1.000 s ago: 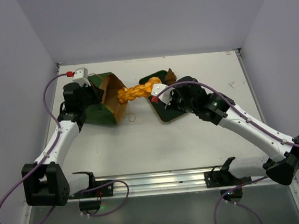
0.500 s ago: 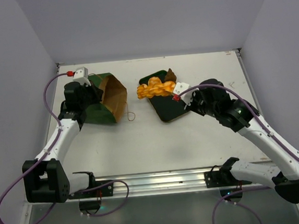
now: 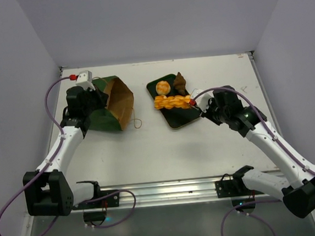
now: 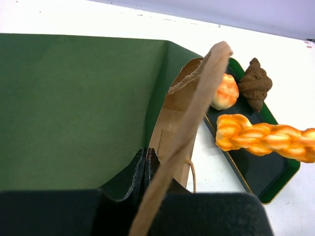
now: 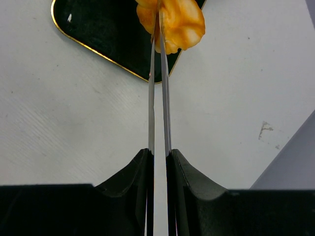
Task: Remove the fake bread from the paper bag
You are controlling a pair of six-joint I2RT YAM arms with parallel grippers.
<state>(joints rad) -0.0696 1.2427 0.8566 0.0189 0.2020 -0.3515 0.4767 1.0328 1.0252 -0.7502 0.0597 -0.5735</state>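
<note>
Mid-frame, pinching long orange twisted toy bread [image 3: 172, 102] above flat dark green tray [image 3: 178, 119] with right hand [image 3: 194, 103], arm stretched out. Upper left, squeezing rim of tipped green paper bag [image 3: 100, 121] with left hand [image 4: 146, 160].

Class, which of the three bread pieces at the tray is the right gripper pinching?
The long braided orange loaf: the right gripper is shut on one end. The round bun and the dark brown pointed piece lie free beyond it.
</note>
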